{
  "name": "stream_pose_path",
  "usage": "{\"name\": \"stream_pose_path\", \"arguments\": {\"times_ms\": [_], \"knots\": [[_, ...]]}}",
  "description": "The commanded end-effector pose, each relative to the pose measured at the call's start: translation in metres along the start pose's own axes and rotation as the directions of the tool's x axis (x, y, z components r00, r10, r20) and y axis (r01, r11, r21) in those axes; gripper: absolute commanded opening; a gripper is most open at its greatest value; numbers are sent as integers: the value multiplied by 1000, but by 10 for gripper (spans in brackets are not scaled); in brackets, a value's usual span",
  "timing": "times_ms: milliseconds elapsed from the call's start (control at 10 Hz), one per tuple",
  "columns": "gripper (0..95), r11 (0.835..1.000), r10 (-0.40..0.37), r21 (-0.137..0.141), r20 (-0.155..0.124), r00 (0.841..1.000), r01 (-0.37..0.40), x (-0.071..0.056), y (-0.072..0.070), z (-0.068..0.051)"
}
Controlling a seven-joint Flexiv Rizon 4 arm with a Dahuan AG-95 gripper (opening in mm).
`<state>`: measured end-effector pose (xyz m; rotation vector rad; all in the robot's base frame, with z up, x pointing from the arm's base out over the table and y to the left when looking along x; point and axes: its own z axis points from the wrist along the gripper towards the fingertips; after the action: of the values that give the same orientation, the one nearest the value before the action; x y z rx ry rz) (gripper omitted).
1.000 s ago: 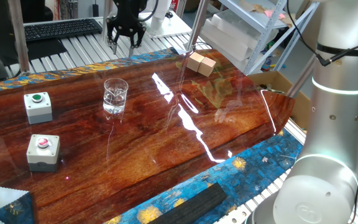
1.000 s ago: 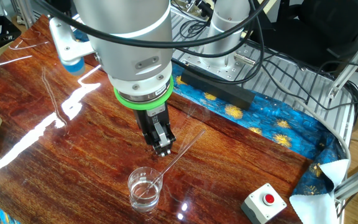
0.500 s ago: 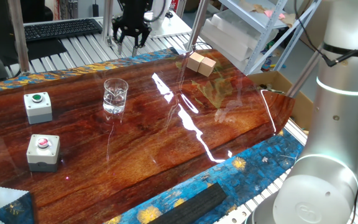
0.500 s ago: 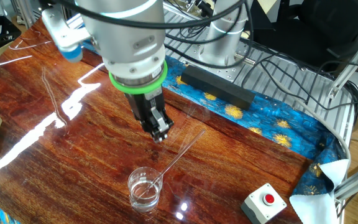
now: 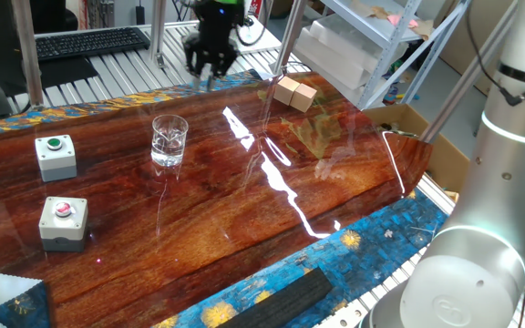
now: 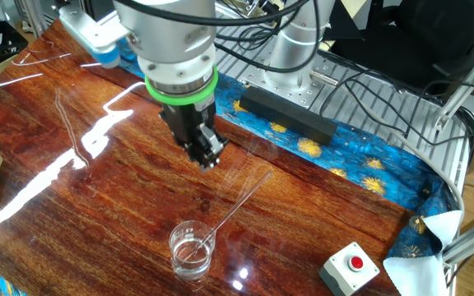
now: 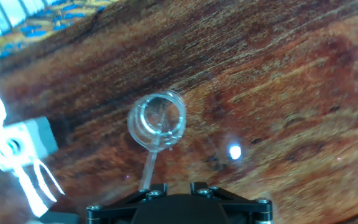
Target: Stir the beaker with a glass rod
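Note:
The beaker (image 5: 169,139) is a small clear glass that stands upright on the glossy wooden table (image 5: 244,210). It also shows in the other fixed view (image 6: 191,250) and in the hand view (image 7: 157,119). The glass rod (image 6: 239,205) leans with one end inside the beaker and its other end up in the air. In the hand view the rod (image 7: 149,163) runs from the beaker's rim towards my fingers. My gripper (image 6: 208,157) hangs above the table, apart from the rod and the beaker. It is open and empty. It shows high at the table's far edge (image 5: 210,56) and at the bottom of the hand view (image 7: 174,188).
Two grey button boxes stand at the left, one green-topped (image 5: 56,155) and one red-topped (image 5: 64,221). Wooden blocks (image 5: 294,93) lie at the far edge. A black bar (image 5: 281,299) lies on the blue cloth at the front. A cardboard box (image 5: 408,123) stands right of the table.
My gripper has moved away from the beaker and the rod, towards the table's far edge. The rod and the beaker have stayed put.

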<state>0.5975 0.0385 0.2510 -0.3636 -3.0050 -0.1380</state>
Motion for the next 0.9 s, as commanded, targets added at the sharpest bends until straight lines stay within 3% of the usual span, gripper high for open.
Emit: {"name": "stream_pose_path", "arguments": {"times_ms": [100, 400, 600, 800, 900], "knots": [[190, 992, -111, 64, -2, 994, 111, 4, -7, 7], [190, 977, -193, 92, -6, 981, 192, 2, -7, 17], [190, 978, -189, 93, 0, 982, 188, -1, -8, 26], [190, 979, -183, 92, 1, 983, 182, -2, -8, 26], [0, 979, -180, 92, -5, 984, 179, -2, -8, 27]]}}
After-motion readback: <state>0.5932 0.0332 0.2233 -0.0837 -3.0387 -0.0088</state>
